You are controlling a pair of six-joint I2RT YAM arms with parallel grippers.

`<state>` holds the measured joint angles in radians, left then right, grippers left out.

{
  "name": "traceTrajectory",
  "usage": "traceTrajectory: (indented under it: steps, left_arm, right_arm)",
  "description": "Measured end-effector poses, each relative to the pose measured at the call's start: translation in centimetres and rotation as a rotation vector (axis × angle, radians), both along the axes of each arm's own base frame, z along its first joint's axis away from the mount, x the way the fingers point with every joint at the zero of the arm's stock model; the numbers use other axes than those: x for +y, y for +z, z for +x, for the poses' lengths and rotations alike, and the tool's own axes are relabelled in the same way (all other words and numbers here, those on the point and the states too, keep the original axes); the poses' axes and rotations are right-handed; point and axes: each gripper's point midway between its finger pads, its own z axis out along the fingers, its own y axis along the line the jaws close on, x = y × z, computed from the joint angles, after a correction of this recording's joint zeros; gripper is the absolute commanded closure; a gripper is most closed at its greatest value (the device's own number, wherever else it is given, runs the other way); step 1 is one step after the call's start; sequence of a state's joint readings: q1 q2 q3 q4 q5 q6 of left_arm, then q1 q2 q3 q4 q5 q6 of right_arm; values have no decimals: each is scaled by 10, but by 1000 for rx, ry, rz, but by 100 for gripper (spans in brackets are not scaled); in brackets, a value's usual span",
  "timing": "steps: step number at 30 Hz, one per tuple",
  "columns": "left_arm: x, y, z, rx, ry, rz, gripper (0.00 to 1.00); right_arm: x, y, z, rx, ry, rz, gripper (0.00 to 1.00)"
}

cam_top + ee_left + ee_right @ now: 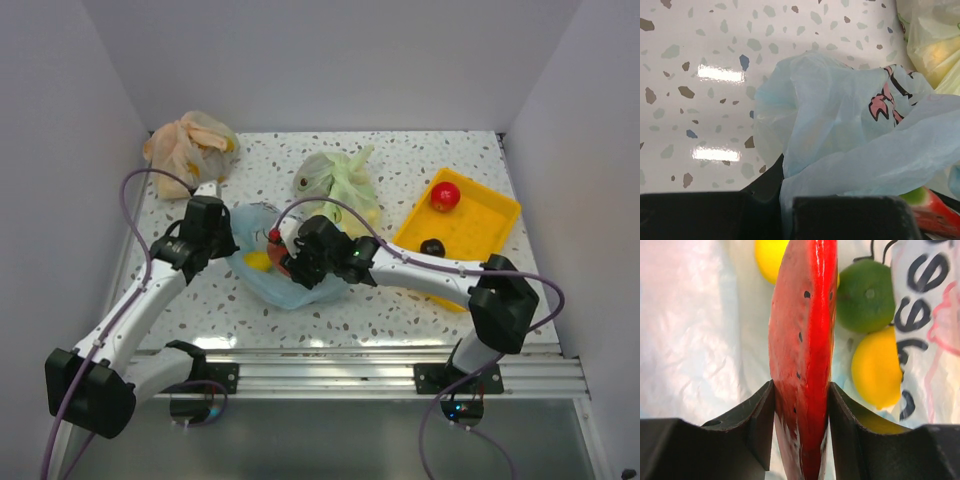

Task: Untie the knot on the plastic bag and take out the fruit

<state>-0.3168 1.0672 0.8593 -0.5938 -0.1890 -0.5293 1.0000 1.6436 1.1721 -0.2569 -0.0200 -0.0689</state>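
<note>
Two grips are shown: my right gripper (pixel 801 407) pinches the watermelon slice (pixel 802 335) across its flat faces, inside the plastic bag (pixel 262 285) at scene centre, left of the yellow tray (pixel 478 228). My left gripper (pixel 784 197) is pressed together on the bag's soft, thin film. Judged rigid, light and glossy, the slice may slip; hold it mid-face.

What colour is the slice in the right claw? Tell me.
Watermelon slice: red, black seeds; right wrist view.

Left arm (pixel 140 300) and right arm (pixel 425 272) share white links, black joints, purple cables (pixel 125 195).
</note>
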Motion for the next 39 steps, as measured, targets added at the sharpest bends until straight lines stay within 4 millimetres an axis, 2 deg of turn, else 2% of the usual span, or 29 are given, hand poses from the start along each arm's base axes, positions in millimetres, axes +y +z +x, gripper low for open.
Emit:
traceTrajectory:
  steps: [3,6,8,11,14,17,20,21,23,25,28,32,35,37,39]
  left_arm:
    - [0,3,2,-6,1,-1,100]
    - [-2,1,1,-1,-6,-8,100]
    - [-3,-3,-2,9,-15,-14,100]
    - [-4,-18,-11,44,-28,-18,100]
    - [-5,-28,-20,67,-40,-24,100]
    - [-5,-32,-26,71,-49,-33,100]
    - [-5,-36,-31,75,-55,-39,100]
    - [-5,-37,-32,77,-57,-40,100]
    - [-6,-39,-33,78,-60,-43,100]
    - [-7,-41,-34,78,-65,-48,100]
    - [-9,-43,-35,73,-80,-61,100]
    - [-12,-43,-36,63,-104,-71,100]
    - [-13,-41,-37,52,-113,-76,100]
    - [-14,-39,-38,43,-120,-78,100]
    - [-14,-37,-38,34,-124,-81,100]
  right_arm:
    - [-1,6,-8,20,27,14,99]
    - [3,31,-13,9,48,75,99]
    - [8,57,-13,-13,61,134,99]
    - [21,109,-9,-72,73,248,100]
    - [23,156,0,-146,43,329,100]
    - [7,186,16,-238,-57,357,100]
    - [-25,195,42,-302,-206,327,100]
    - [-37,195,52,-311,-252,317,100]
    - [-75,186,78,-318,-389,287,99]
    - [-123,167,103,-310,-548,239,99]
    - [-197,131,128,-277,-786,164,100]
    - [-271,78,135,-190,-1024,89,100]
    - [-315,47,133,-123,-1180,69,95]
    - [-340,36,134,-94,-1274,72,89]
    - [-369,24,136,-59,-1387,80,78]
